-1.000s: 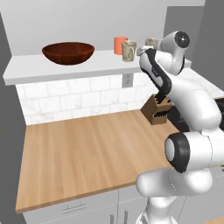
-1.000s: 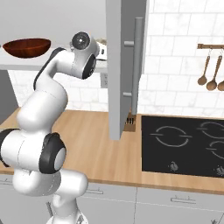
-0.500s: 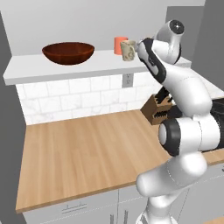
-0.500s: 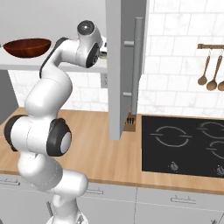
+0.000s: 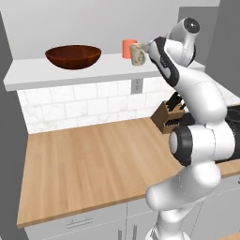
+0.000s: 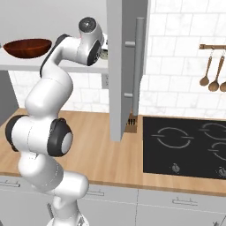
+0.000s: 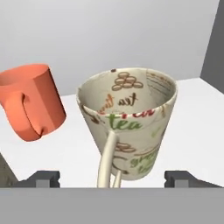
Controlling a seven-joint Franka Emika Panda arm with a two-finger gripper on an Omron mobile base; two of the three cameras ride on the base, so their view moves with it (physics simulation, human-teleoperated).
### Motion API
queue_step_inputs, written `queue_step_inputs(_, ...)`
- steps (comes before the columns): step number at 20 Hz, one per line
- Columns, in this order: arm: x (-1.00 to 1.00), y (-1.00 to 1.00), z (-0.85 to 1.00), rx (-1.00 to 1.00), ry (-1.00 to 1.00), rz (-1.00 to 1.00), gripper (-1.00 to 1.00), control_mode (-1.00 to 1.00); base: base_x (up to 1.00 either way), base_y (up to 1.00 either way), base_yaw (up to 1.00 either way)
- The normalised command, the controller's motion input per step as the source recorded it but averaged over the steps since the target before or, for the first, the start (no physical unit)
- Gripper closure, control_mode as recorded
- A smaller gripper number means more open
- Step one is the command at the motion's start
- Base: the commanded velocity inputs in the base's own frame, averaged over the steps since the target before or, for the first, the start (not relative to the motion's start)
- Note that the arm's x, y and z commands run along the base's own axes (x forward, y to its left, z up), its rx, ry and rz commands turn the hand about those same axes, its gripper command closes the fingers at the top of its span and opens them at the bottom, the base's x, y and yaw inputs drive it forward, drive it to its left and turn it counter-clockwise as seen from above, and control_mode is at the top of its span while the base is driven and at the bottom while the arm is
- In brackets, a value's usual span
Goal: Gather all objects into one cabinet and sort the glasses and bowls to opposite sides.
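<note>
Beige mug (image 7: pixel 129 127) nearest the camera in the hand view, upright on the pale shelf (image 7: pixel 192 127), printed with brown and green lettering and little stacked rings, its inside printed too, handle turned toward the gripper (image 7: pixel 113 177). Stands between the two dark fingertips (image 7: pixel 43 178), spread wide on either side and apart from its walls, gripping nothing. Just beside the mug and a little farther back, an orange cup (image 7: pixel 33 100), also with a handle, close to the mug but not touching. Behind both, a plain grey back wall (image 7: pixel 109 35).

From the left base view, another beige mug (image 5: pixel 137 54) at the right part of the shelf (image 5: pixel 28 75), orange cup (image 5: pixel 128 48) right behind it. Well apart from the mug, toward the other end of the shelf, a wide glossy dark brown bowl (image 5: pixel 73 56), upright, nothing visible inside. Below the mug, a knife block (image 5: pixel 168 117) on the wooden counter (image 5: pixel 89 164); beyond it in the right base view, a black hob (image 6: pixel 185 145).
</note>
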Motion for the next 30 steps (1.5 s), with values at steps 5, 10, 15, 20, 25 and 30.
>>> queue_step_inputs(5,-0.33,-0.06,-0.12,0.0,-0.19,0.0,-1.0,-1.0,0.0,0.0,0.0)
queue_step_inputs(10,-0.93,-0.18,0.34,0.0,-0.06,0.0,-1.0,-1.0,0.0,0.0,0.0)
queue_step_inputs(15,-1.0,0.0,0.21,0.0,0.01,0.03,-1.0,-1.0,0.0,0.0,0.0)
queue_step_inputs(20,-1.0,0.0,0.04,0.0,0.0,0.01,-1.0,-1.0,0.0,0.0,0.0)
queue_step_inputs(25,-1.0,0.14,0.3,0.0,0.05,0.0,-1.0,-1.0,0.0,0.0,0.0)
queue_step_inputs(30,-0.89,0.35,0.3,0.0,0.17,0.0,-1.0,-1.0,0.0,0.0,0.0)
